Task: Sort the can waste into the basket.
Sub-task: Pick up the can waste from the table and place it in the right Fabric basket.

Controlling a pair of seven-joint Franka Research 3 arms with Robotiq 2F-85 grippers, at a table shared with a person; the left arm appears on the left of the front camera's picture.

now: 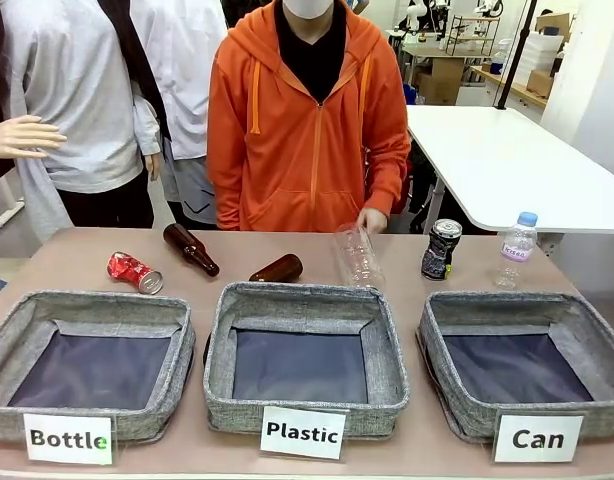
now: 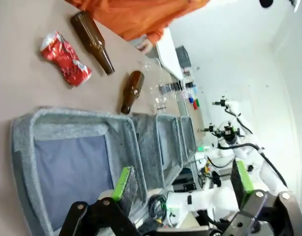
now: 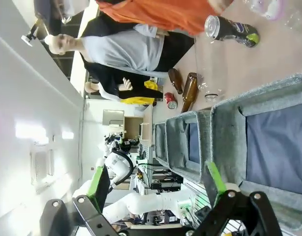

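Cans both sit outside the Can basket (image 1: 499,300): black can (image 1: 440,249) upright just behind its far rim, red can (image 1: 134,271) well to its left. My left gripper (image 2: 183,179) and right gripper (image 3: 157,181) are spread, empty. Sorting not yet begun; I'd send the right gripper for the black can.

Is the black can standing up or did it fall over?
Standing up. The black can sits on its base on the table, silver top up, behind the basket labelled Can.
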